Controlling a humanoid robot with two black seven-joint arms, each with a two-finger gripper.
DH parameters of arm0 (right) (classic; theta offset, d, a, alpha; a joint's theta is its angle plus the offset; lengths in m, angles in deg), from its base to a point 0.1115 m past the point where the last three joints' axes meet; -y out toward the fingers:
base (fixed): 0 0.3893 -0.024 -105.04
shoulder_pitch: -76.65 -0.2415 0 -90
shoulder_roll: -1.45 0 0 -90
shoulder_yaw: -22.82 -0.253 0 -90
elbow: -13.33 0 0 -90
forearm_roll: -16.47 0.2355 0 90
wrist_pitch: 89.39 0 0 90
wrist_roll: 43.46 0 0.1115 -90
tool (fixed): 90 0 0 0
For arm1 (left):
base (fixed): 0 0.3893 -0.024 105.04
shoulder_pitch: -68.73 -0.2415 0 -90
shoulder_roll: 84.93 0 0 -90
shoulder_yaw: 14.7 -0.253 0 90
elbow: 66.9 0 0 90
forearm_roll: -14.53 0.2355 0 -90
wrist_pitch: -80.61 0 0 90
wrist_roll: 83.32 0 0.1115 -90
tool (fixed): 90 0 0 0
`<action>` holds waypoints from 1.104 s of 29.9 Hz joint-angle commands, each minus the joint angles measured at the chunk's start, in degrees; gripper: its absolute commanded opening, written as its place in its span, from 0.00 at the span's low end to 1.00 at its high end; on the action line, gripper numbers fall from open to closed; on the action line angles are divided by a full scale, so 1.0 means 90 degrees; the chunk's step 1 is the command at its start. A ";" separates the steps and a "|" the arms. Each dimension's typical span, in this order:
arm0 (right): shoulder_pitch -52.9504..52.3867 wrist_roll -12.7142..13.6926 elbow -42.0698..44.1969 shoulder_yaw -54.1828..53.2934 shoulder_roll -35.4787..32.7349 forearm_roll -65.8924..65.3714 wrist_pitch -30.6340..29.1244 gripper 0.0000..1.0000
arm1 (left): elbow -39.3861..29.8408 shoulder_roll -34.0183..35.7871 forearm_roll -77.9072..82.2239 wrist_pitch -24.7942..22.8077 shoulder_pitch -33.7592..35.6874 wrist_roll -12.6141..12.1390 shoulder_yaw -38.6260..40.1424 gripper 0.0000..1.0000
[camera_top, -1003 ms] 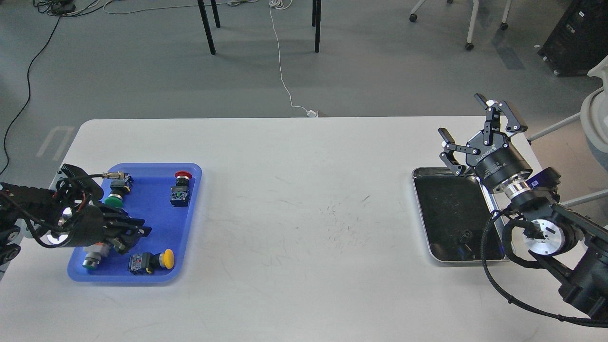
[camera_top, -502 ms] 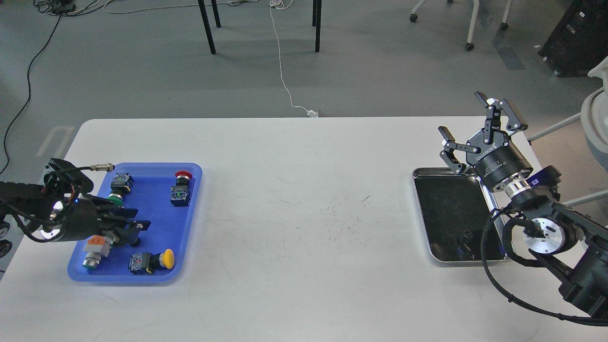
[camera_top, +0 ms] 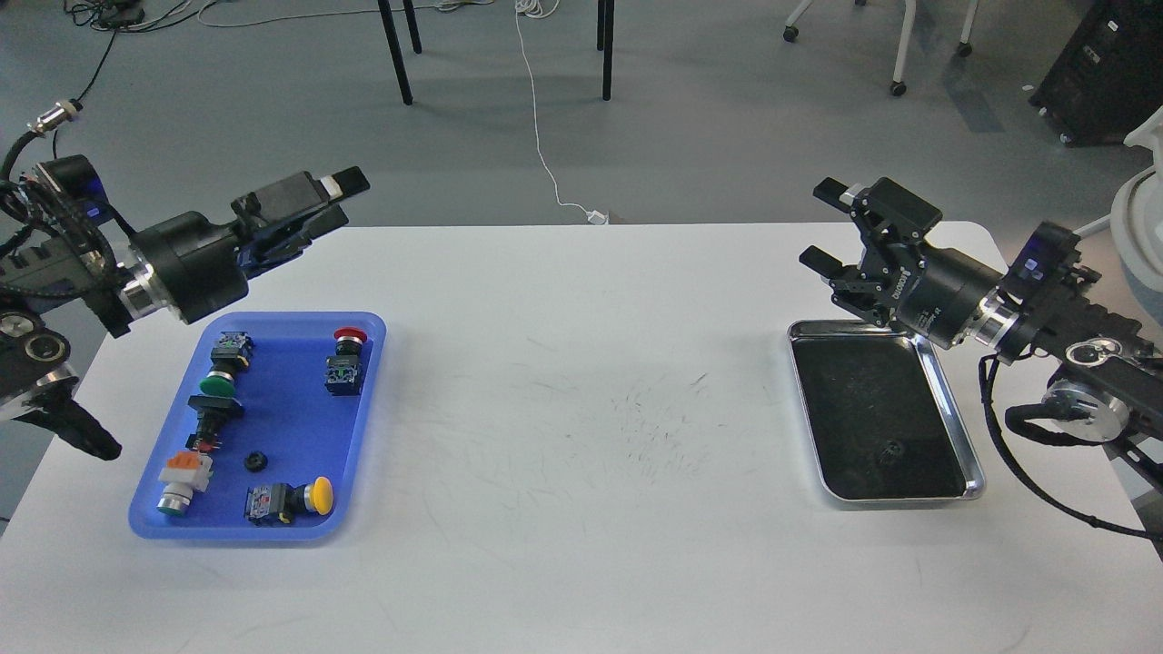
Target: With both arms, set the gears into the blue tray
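Moved since earlier frame: both arms have turned; the left arm, low over the blue tray half a second ago, is now raised beyond the tray's far edge, and a gear is left uncovered on the tray floor.
Left jaws [camera_top: 332,195]: held above the desk's far edge, beyond the blue tray's far right corner; the two fingers are seen edge-on and whether a gap is left between them cannot be told; nothing is seen held.
Right jaws [camera_top: 825,227]: held above the far left corner of the metal tray; spread open, nothing gripped.
Blue tray [camera_top: 372,363]: set flat on the left side of the desk [camera_top: 581,409].
Gear in blue tray [camera_top: 255,461]: small, black, lying on the tray floor near the front, between the orange switch and the yellow switch, touching neither.
Switches in blue tray: a green switch [camera_top: 218,377] at the far left, a red switch [camera_top: 346,359] at the far right, a black switch [camera_top: 211,416] just behind the gear, an orange switch [camera_top: 182,477] at the front left, a yellow switch [camera_top: 291,500] at the front right.
Metal tray [camera_top: 954,418]: set well apart from the blue tray, on the right side of the desk.
Gear in metal tray [camera_top: 893,448]: a small dark round piece near the front of the dark floor; teeth too small to be made out.
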 commanded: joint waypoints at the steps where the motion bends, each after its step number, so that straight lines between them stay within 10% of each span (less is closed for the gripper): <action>1: -0.1081 0.0000 -0.0356 0.1287 -0.0467 -0.1751 -0.0167 0.98 | -0.0021 -0.0509 -0.1199 0.0012 -0.0621 0.0001 0.0868 0.98; 15: -0.3955 0.0000 -0.0396 0.5441 -0.0634 -0.7622 -0.0372 0.98 | -0.0011 -0.1458 -0.1484 -0.0027 -0.1745 0.0001 0.2081 0.98; 33: -0.2959 0.0000 -0.0103 0.5383 -0.0488 -0.7771 -0.0148 0.78 | -0.0040 -0.1370 -0.1464 -0.0174 -0.1775 0.0001 0.2081 0.98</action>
